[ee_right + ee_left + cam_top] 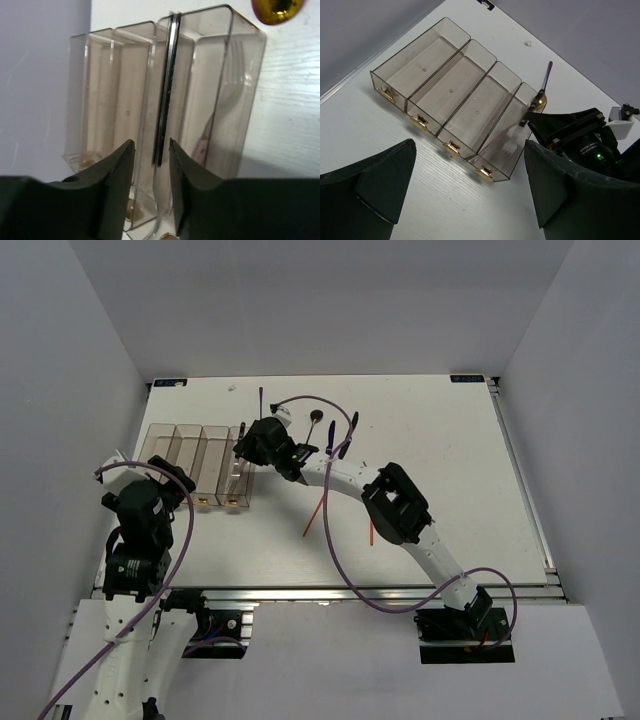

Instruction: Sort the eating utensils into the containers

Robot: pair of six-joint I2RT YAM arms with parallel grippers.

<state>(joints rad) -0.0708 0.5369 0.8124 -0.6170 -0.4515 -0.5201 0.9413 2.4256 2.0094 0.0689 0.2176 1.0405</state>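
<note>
Right end effector [151, 150]: narrow around thin dark utensil [166, 90], can't tell if gripping; over bins [100, 100], likely to drop it.
Left end effector [465, 190]: wide, empty.

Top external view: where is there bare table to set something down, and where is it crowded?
Bare: the table from the right arm to its right edge, and the far strip behind the bins. Crowded: right of the bins, where the right pincer, black spoon and knives cluster; a chopstick lies mid-table.
</note>
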